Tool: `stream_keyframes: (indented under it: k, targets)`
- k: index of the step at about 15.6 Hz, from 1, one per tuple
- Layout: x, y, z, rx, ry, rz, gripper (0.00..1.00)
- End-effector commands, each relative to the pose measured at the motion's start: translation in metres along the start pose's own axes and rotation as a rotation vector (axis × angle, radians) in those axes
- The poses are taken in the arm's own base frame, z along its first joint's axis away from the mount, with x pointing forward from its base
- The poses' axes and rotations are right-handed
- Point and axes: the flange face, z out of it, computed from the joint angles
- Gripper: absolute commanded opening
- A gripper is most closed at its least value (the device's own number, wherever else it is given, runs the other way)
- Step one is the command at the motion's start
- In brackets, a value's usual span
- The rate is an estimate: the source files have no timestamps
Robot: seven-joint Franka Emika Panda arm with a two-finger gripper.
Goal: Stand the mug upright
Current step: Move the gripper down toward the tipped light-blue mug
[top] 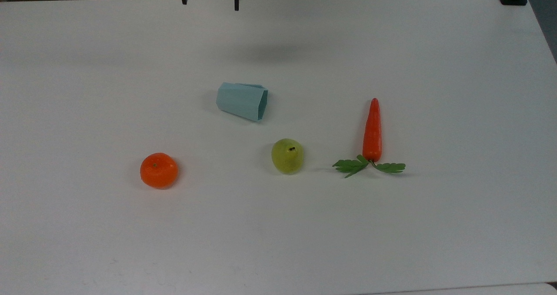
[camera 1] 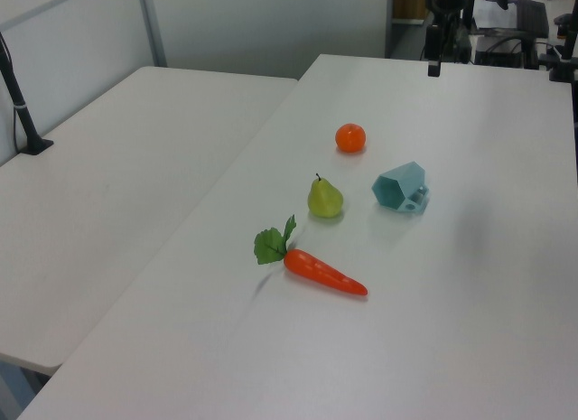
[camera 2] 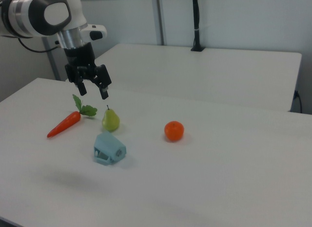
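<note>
Lying on its side at mid-frame in the top view, the mug (top: 242,101) could roll toward the pear (top: 287,155) if the gripper (camera 2: 93,90), fingers apart and high above, descends off-centre.

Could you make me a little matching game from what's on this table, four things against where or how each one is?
Things:
1. mug
2. pear
3. carrot
4. claw

States:
A. held in the air, fingers apart
B. lying on its side
C. farthest to the top view's right
D. standing with its stem up

Pairs: 1-B, 2-D, 3-C, 4-A
</note>
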Motion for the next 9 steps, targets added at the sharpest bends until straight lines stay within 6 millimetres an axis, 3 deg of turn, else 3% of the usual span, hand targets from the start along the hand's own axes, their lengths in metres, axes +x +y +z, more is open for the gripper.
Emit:
stream_keyframes:
  k: [1, 6, 9]
  targets:
    - [-0.006, -0.002, 0.004, 0.016, -0.015, 0.001, 1.0]
    - [-0.005, -0.004, 0.004, 0.016, -0.019, -0.003, 1.0]
    - [-0.003, -0.015, 0.006, -0.001, -0.016, -0.016, 1.0]
